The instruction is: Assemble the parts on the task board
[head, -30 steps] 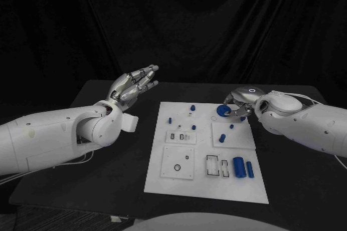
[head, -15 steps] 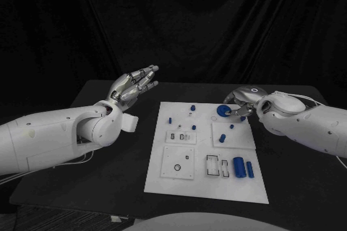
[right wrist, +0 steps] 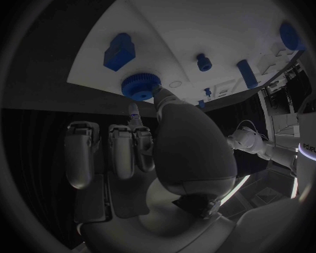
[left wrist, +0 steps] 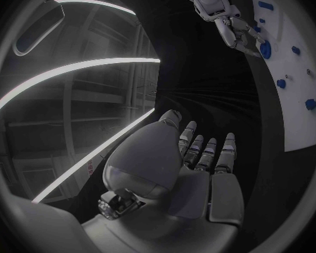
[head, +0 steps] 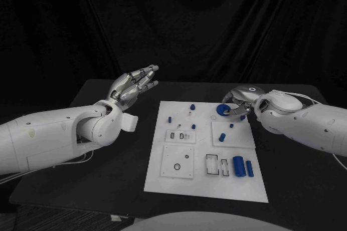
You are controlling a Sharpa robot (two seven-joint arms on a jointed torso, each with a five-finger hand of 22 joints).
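A black table (head: 101, 156) carries the white task board (head: 206, 183) at its middle, with bare dark surface along both long edges of the board. The left hand (head: 134, 85) is raised off the board's left edge near the table's far left corner, palm flat, fingers straight and slightly apart, holding nothing. The right hand (head: 238, 103) sits at the board's far right corner, thumb and a finger at a round blue toothed part (head: 223, 109) resting on the white surface; its other fingers (right wrist: 81, 152) are curled clear of the board. Two blue cylinders (head: 243, 167) lie side by side near the board's right edge toward the near end. Smaller blue pegs (head: 194, 107) stand along the far edge, well apart from one another.
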